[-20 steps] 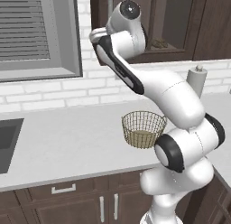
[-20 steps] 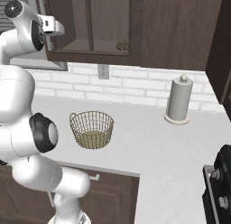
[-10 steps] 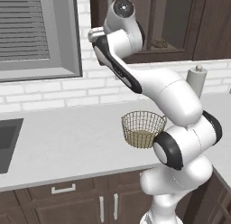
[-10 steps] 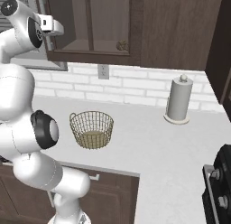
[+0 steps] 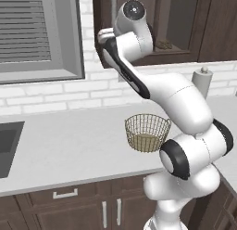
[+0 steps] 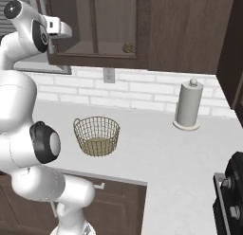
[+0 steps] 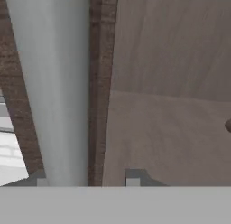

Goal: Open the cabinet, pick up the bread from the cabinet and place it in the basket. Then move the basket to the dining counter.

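Your arm reaches up to the cabinet point(image 6: 142, 30), and in the hand view its long silver bar handle point(image 7: 54, 87) runs between the two fingertips of the claw point(image 7: 85, 180) — one tip at each side of the bar, near it, though you cannot tell whether either touches it, so the claw stands partly closed about the handle with the grip unconfirmed. Behind the glass-panelled door, the bread point(image 6: 127, 48) lies on the cabinet shelf as a small dark-brown roll; in the left base view you see it point(image 5: 162, 45) just right of the arm's upper joint. The wire mesh basket point(image 6: 97, 136) stands upright on the white tabletop point(image 6: 161, 153) below the cabinet, in front of the brick wall. A paper towel holder point(image 6: 188, 105) stands well apart to its right, near the wall.
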Robot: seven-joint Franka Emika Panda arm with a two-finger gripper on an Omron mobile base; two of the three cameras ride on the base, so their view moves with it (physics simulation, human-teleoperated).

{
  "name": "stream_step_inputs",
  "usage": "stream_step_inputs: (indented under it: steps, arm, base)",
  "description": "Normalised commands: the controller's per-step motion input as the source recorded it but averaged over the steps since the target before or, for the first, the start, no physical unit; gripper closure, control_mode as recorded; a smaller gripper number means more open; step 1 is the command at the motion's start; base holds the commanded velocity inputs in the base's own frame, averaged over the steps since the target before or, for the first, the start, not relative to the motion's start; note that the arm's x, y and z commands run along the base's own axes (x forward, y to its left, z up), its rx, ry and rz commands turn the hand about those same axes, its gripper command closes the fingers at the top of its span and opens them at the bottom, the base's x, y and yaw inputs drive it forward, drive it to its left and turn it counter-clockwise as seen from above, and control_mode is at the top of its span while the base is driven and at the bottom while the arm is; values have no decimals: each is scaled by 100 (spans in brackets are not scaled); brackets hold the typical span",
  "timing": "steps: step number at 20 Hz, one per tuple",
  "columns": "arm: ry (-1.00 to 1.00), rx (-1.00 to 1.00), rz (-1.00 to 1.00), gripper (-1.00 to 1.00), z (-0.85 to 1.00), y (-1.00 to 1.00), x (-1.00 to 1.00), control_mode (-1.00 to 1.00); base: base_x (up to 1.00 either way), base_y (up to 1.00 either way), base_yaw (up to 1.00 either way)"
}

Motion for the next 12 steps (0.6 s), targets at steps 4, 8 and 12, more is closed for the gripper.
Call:
stream_step_inputs:
  steps: [4,8,12]
  arm:
    - [0,0,0,100,-34,-100,-36,-100]
    - [-2,0,-1,100,-12,-100,-79,-100]
    - [-2,0,-3,100,-8,-100,-90,-100]
  base:
    - [0,0,0]
    - [0,0,0]
    - [0,0,0]
